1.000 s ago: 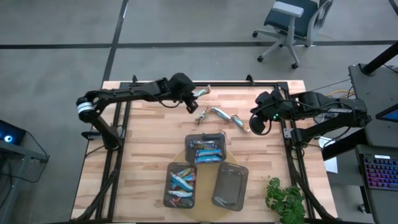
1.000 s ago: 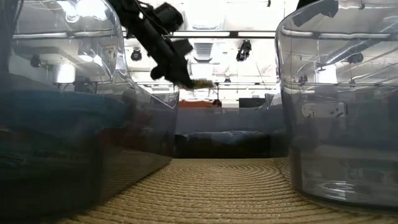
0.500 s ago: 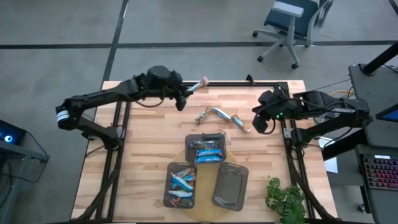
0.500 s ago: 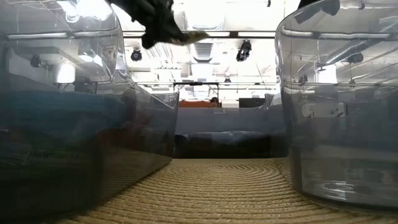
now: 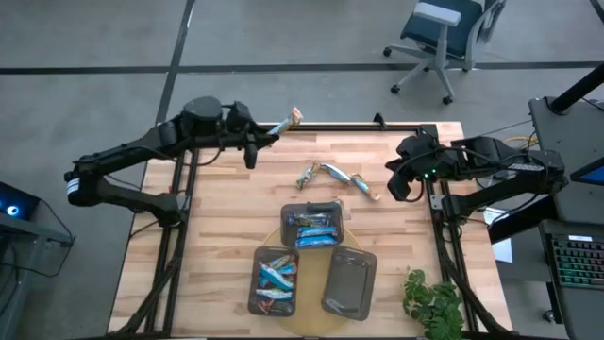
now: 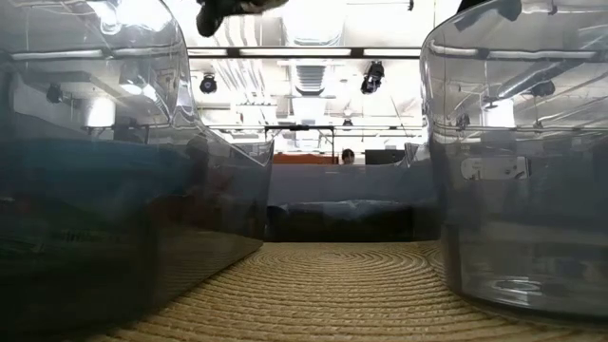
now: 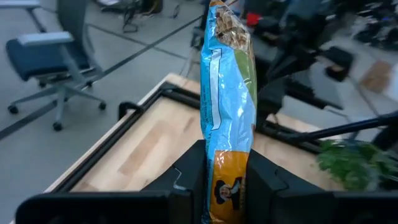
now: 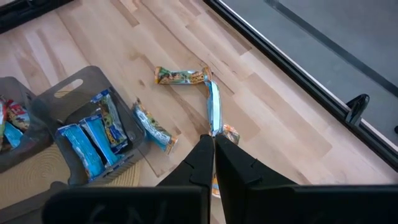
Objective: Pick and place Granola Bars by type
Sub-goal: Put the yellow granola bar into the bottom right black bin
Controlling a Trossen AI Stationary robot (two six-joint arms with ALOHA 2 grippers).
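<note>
My left gripper [image 5: 261, 138] is up high over the table's far left part, shut on a blue-and-orange granola bar [image 7: 227, 93]. The bar [image 5: 286, 121] sticks out past the table's far edge. Loose granola bars [image 5: 332, 172] lie on the wood in the middle of the far half; they also show in the right wrist view [image 8: 213, 109]. My right gripper [image 5: 394, 187] hovers shut above their right end [image 8: 212, 149] and holds nothing. One dark tray [image 5: 312, 225] holds blue bars, and a second [image 5: 276, 279] holds mixed bars. My left gripper pinches the bar's orange end [image 7: 225, 186] between its two fingers [image 7: 186, 183]. The fingers come nearly level from the table's left and lie along the bar. The bar sticks straight out beyond the fingertips, lifted clear of the table.
A third dark tray [image 5: 347, 281] stands at the near right on the round woven mat [image 6: 342, 285]. A plant [image 5: 429, 300] sits at the table's near right corner. An office chair [image 5: 444, 38] stands on the floor beyond the far edge.
My left gripper has risen and drawn back toward the table's left edge, tipping up from a downward slant to nearly level. It has kept its hold, and the bar has gone up with it, from above the wood to past the far edge.
</note>
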